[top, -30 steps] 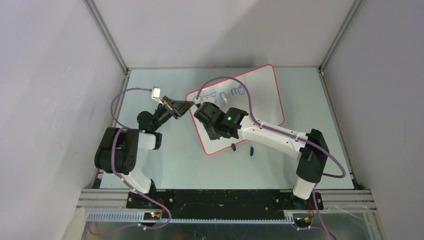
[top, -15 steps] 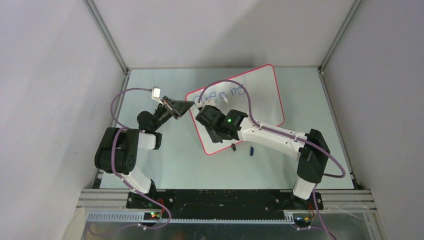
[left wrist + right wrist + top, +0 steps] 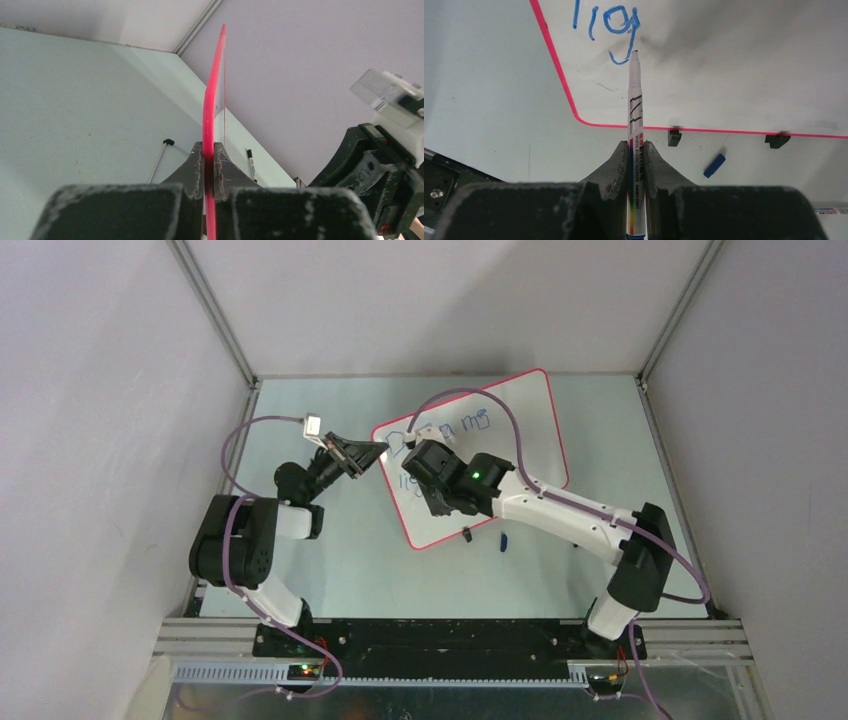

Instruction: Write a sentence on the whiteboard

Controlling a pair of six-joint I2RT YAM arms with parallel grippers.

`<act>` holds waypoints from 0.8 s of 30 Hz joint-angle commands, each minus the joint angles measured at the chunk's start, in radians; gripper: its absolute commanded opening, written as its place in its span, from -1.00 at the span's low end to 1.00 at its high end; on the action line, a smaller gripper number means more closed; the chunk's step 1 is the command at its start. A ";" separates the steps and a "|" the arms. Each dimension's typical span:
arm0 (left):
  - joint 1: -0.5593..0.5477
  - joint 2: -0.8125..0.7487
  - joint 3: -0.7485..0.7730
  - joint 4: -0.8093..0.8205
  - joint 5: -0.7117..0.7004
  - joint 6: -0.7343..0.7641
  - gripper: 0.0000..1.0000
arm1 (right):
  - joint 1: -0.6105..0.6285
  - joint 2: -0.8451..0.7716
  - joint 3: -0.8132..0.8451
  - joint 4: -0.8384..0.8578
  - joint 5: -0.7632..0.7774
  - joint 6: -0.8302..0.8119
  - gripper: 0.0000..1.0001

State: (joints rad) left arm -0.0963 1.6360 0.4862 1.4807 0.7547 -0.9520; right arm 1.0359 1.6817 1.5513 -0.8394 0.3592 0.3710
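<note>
The big glossy white whiteboard [image 3: 520, 430] with its thin red-pink rim lies askew on the pale green tabletop [image 3: 320, 560], toward the far middle, its left edge pinched in the left hand [image 3: 209, 150]. The right hand [image 3: 636, 147] is clamped on a slim white marker [image 3: 634, 100], tip at the "g" in the blue handwriting [image 3: 609, 22]. A small blue cap [image 3: 714, 165] lies just off the board's near edge.

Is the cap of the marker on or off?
Off. The marker shows its bare tip at the whiteboard; what looks like its blue cap lies on the table.
</note>
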 commanded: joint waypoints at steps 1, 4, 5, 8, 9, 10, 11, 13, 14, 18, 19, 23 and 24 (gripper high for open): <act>-0.012 -0.031 -0.013 0.052 0.029 0.066 -1.00 | -0.005 -0.085 -0.010 0.036 0.040 -0.011 -1.00; -0.011 -0.030 -0.013 0.052 0.028 0.067 -1.00 | -0.015 -0.109 -0.027 0.061 0.044 -0.018 -1.00; -0.011 -0.031 -0.014 0.052 0.028 0.067 -1.00 | -0.024 -0.117 -0.030 0.063 0.044 -0.020 -1.00; -0.012 -0.031 -0.014 0.052 0.028 0.067 -1.00 | -0.044 -0.130 -0.034 0.075 0.038 -0.026 -1.00; -0.012 -0.032 -0.014 0.052 0.028 0.067 -1.00 | -0.054 -0.131 -0.034 0.078 0.029 -0.029 -1.00; -0.011 -0.032 -0.014 0.052 0.028 0.067 -1.00 | -0.058 -0.133 -0.035 0.083 0.023 -0.031 -1.00; -0.011 -0.032 -0.014 0.052 0.028 0.067 -1.00 | -0.067 -0.134 -0.034 0.086 0.011 -0.032 -1.00; -0.011 -0.032 -0.015 0.052 0.028 0.067 -1.00 | -0.075 -0.137 -0.034 0.097 -0.013 -0.037 -1.00; -0.011 -0.032 -0.015 0.052 0.028 0.067 -1.00 | -0.079 -0.137 -0.032 0.099 -0.027 -0.037 -1.00; -0.012 -0.037 -0.018 0.052 0.026 0.068 -1.00 | -0.096 -0.136 -0.029 0.097 -0.063 -0.032 -1.00; -0.011 -0.037 -0.017 0.052 0.026 0.068 -1.00 | -0.098 -0.137 -0.030 0.096 -0.070 -0.030 -1.00; -0.011 -0.034 -0.015 0.052 0.028 0.067 -1.00 | -0.103 -0.161 -0.067 0.109 -0.118 -0.017 -1.00; -0.011 -0.033 -0.015 0.052 0.028 0.067 -1.00 | -0.100 -0.181 -0.078 0.116 -0.126 -0.013 -1.00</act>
State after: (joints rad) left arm -0.0971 1.6341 0.4858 1.4807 0.7547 -0.9512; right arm 0.9382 1.5780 1.5101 -0.7639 0.2882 0.3470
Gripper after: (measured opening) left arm 0.046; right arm 0.162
